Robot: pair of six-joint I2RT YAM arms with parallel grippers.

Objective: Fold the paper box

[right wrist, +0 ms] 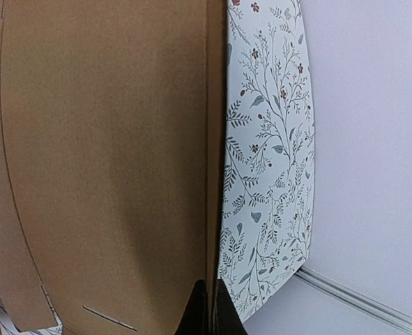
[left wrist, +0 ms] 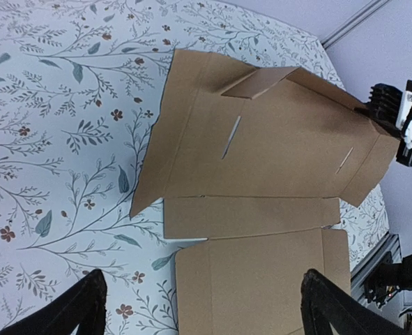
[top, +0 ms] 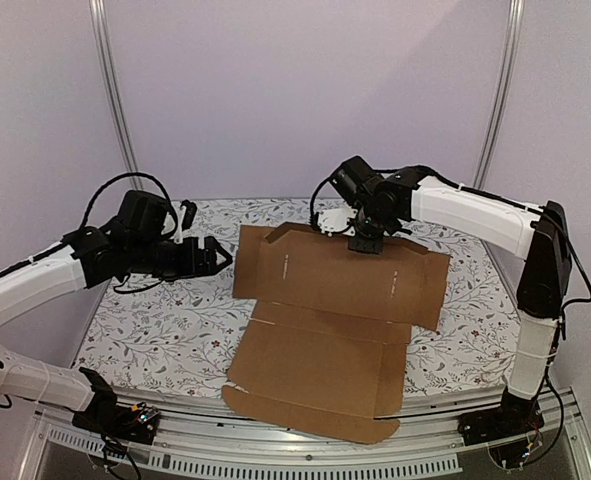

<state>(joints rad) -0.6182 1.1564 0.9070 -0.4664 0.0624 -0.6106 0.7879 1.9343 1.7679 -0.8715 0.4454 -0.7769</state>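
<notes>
Paper box point(top: 335, 300): brown corrugated mailer, lying mostly flat and unfolded at the middle of the table; its near panel reaches past the table's near edge.
Far flap point(left wrist: 261, 82): partly lifted off the sheet. I judge the step in hand to be raising this far wall along its crease.
Right gripper point(top: 364, 243): clenched on the box's far edge; in the wrist view I see the fingers nipping the cardboard rim.
Left gripper point(top: 215, 257): released, jaws wide apart, hovering above the cloth just beside the box's left flap and touching nothing.
Floral tablecloth point(top: 165, 320): lies flat under the sheet. I judge the cardboard may slide on it.
Method: I would roll the right wrist about the crease rather than pull, and first bring the left gripper down to pin the main panel.
Risk: a tug could lift the whole sheet, or bend it off the score line.
</notes>
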